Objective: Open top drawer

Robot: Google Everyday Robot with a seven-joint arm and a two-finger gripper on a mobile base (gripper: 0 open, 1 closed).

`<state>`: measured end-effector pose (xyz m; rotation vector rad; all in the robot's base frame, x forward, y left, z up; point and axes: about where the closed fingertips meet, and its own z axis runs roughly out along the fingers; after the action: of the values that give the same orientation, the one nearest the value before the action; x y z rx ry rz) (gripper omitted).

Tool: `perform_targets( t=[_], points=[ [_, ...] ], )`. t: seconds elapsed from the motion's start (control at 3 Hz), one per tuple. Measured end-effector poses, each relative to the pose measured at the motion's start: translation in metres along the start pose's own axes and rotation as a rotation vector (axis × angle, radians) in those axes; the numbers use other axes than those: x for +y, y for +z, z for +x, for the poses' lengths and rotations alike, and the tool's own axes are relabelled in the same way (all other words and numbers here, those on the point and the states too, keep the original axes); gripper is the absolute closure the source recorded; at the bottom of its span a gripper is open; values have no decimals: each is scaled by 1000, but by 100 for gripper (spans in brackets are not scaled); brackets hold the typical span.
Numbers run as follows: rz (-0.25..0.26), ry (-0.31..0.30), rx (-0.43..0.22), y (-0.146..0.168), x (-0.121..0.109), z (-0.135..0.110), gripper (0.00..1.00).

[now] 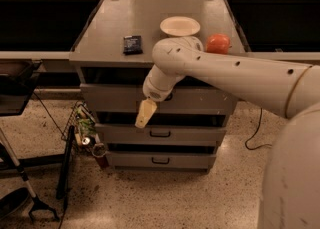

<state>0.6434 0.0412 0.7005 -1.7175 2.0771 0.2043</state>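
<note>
The top drawer [205, 101] is the widest grey front of the cabinet, just under the grey top. Its front stands about level with the two narrower drawers below. My wrist covers most of its black handle. My gripper [146, 114] is cream-coloured and points down and left in front of the lower edge of the top drawer, left of its centre. My arm reaches in from the right across the cabinet's front.
On the cabinet top [110, 28] lie a white bowl [180, 25], a small black object [132, 44] and an orange-red ball [218, 43]. The middle drawer [160, 134] and bottom drawer [160, 160] have black handles. A wire basket [80, 125] and a black stand [30, 193] are at left, and a cable [256, 128] lies at right.
</note>
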Motion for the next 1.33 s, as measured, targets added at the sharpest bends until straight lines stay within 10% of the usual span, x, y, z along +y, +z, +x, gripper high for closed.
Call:
perform_targets(
  t=[1.33],
  points=[
    [14, 77, -38, 47, -24, -35, 0]
  ],
)
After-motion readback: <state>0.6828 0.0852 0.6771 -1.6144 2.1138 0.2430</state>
